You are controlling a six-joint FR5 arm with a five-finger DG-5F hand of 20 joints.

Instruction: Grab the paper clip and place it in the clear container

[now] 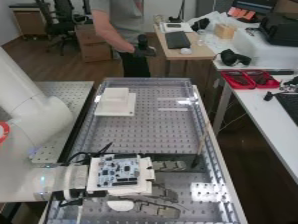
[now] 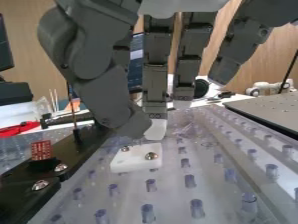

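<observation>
Circuit board sits on top, probably leaving your hand unobstructed low over the near bench. Your wrist view puts it above a white block, likely for close work; its grip and the paper clip's whereabouts you cannot tell.

No lettering, label, brand, number or sign can be made out; whatever marks there are stay unreadable.
</observation>
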